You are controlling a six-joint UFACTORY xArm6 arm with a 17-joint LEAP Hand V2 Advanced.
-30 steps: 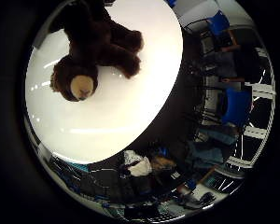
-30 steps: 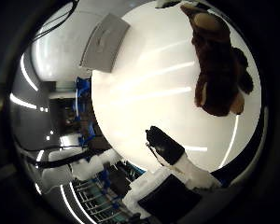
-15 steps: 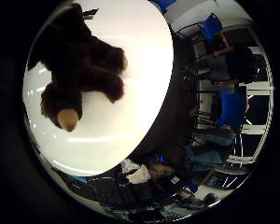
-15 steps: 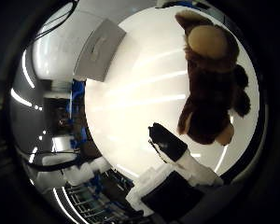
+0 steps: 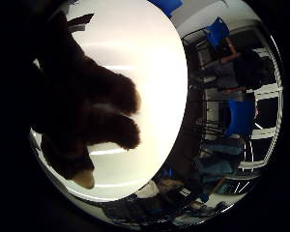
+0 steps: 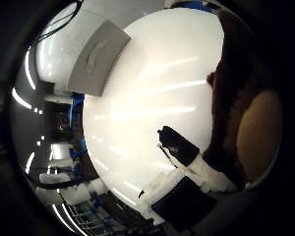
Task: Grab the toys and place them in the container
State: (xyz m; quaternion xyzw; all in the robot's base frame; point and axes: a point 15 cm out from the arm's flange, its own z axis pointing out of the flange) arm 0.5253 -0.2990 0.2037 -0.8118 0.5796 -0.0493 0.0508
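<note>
A brown teddy bear [image 5: 77, 106] lies on the round white table [image 5: 159, 58] and fills much of the little finger side view, so it is close under my palm. In the thumb side view the bear [image 6: 236, 98] lies along the table's edge, its pale pad [image 6: 261, 138] near my hand. My right hand [image 6: 192, 177] shows one white finger with a black tip, stretched out over the table beside the bear and not curled round it. A grey flat container [image 6: 98, 61] lies on the far part of the table, away from the bear.
The table's rim [image 5: 179, 145] curves round just past the bear. Beyond it, blue chairs [image 5: 244, 111] and metal frames stand on a dark floor. Bare white tabletop [image 6: 147, 108] lies between the bear and the grey container.
The bear has grown much larger in both views over the last second: my palm has come down close to it. The finger keeps the same stretched pose.
</note>
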